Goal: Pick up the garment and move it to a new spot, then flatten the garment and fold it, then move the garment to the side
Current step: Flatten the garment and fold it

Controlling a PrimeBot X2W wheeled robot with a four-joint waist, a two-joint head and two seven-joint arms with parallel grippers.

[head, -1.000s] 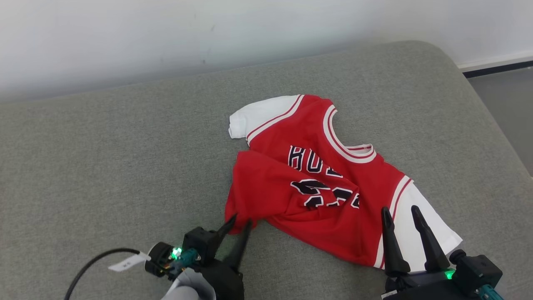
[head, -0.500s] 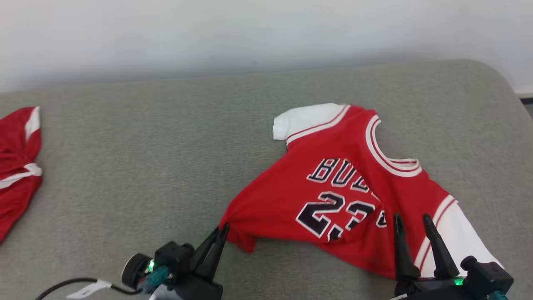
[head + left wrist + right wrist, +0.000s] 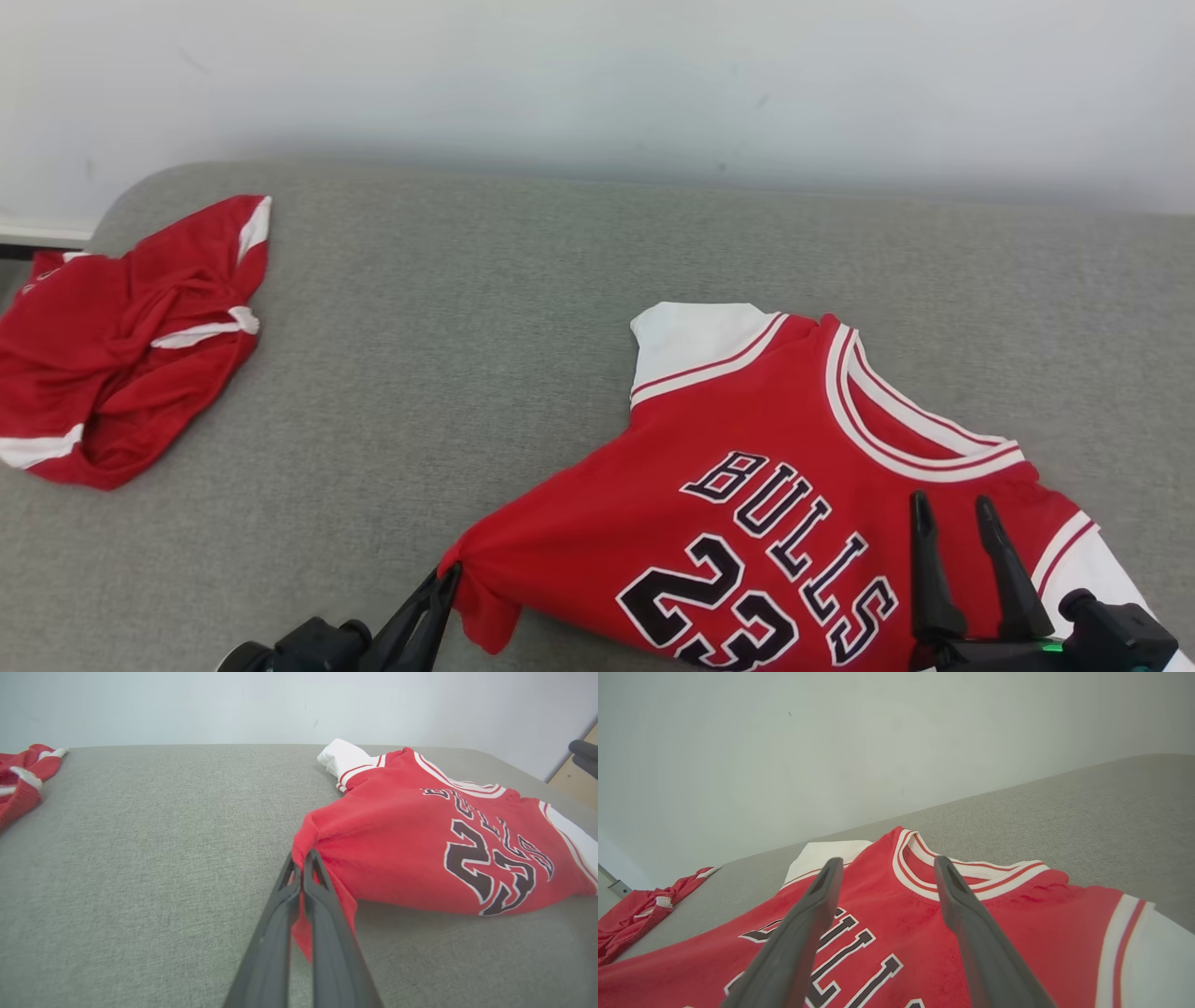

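The garment (image 3: pixel 766 467) is a red jersey with white sleeves and dark lettering, lying face up on the grey cushion (image 3: pixel 467 373). My left gripper (image 3: pixel 446 577) is shut on the garment's lower left corner, which bunches into a point at the fingertips. In the left wrist view that gripper (image 3: pixel 302 856) pinches the red hem of the garment (image 3: pixel 420 826). My right gripper (image 3: pixel 952 504) hovers open over the garment's chest, below the collar. The right wrist view has its fingers (image 3: pixel 822 891) spread above the lettering on the garment (image 3: pixel 1017 933), holding nothing.
A second red garment (image 3: pixel 131 345) lies crumpled at the cushion's far left, also in the left wrist view (image 3: pixel 23 779). A pale wall (image 3: pixel 597 84) runs along the back. Bare grey cushion lies between the two garments.
My left gripper closed on the jersey's corner and drew it out leftward, unfolding the lower part so the number shows. The camera swung left, bringing the second garment into view.
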